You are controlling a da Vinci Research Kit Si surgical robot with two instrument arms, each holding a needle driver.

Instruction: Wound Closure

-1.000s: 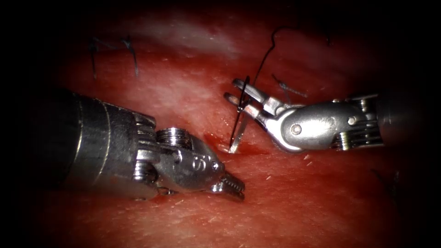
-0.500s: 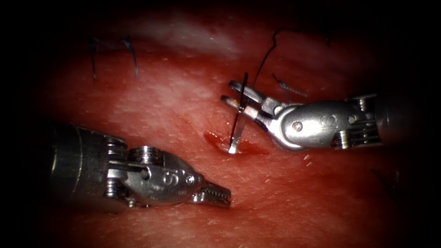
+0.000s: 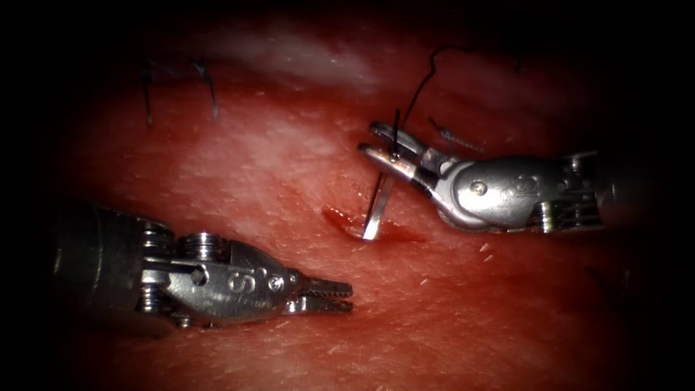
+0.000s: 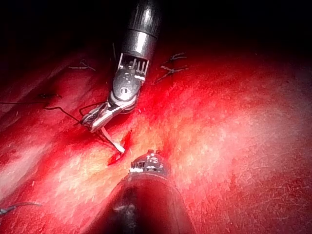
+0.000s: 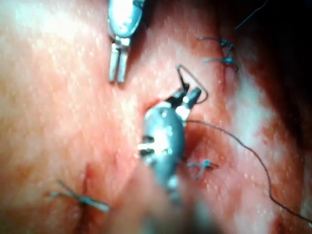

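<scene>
**Needle held at the cut, left tool standing off empty**

My right tool [image 3: 376,141] has its jaws closed on the needle [image 3: 380,199], gripping it high on the curve, near the tail end where the thread [image 3: 423,83] leaves it and runs off toward 1 o'clock. From the jaws the needle hangs down toward 6 o'clock, and its tip sits at the cut [image 3: 362,224], in the patch of red fluid [image 3: 398,233] there. I cannot tell whether the point is in the tissue [image 3: 253,159] or only resting on it.

Over the last second the right tool has rolled a little and the needle has swung with it, the tip staying at the same spot. My left tool [image 3: 340,297] has backed away toward 8 o'clock, and its jaws are open only a sliver, holding nothing. It lies at about 7 o'clock from the needle tip, well apart, on the left side of the cut.

In my judgement, doing this well means keeping the grip firm so the needle cannot twist in the jaws, turning the wrist along the needle's own curve instead of pushing straight, and keeping the thread slack and clear of the jaws. Finished stitches [image 3: 206,87] sit far off at 10 o'clock.
</scene>
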